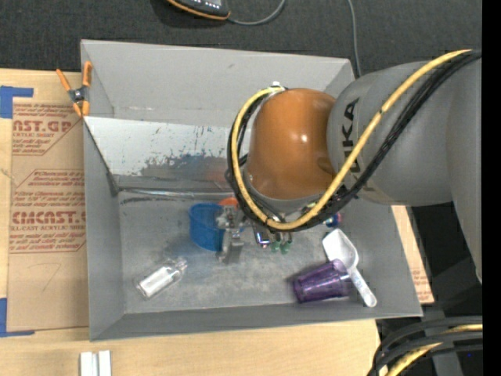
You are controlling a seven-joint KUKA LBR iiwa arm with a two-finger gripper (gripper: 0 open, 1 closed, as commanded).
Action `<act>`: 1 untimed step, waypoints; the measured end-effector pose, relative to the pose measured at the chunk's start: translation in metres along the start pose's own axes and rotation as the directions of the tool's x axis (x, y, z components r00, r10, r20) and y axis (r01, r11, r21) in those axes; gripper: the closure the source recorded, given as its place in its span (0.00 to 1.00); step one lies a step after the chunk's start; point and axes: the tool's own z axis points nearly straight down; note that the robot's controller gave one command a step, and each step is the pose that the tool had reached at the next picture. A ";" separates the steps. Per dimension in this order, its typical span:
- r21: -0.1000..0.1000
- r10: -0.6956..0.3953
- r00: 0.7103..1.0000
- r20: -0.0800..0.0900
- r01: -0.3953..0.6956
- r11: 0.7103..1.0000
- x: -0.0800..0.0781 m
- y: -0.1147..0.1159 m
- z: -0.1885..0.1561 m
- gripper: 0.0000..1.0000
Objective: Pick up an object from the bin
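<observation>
My gripper hangs low over the middle of the bin floor, under the orange cover. Its metal fingers stand just right of a blue cup-like object, close against its right side. A small clear bottle lies on the floor to the lower left of the gripper, apart from it. Small dark and green bits show just right of the fingers.
A purple cup lies on its side at the bin's lower right, beside a white scoop. The arm and its orange cover hide the bin's upper right part.
</observation>
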 end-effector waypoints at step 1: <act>-0.008 0.004 1.000 0.025 -0.004 1.000 -0.035 0.058 -0.079 0.00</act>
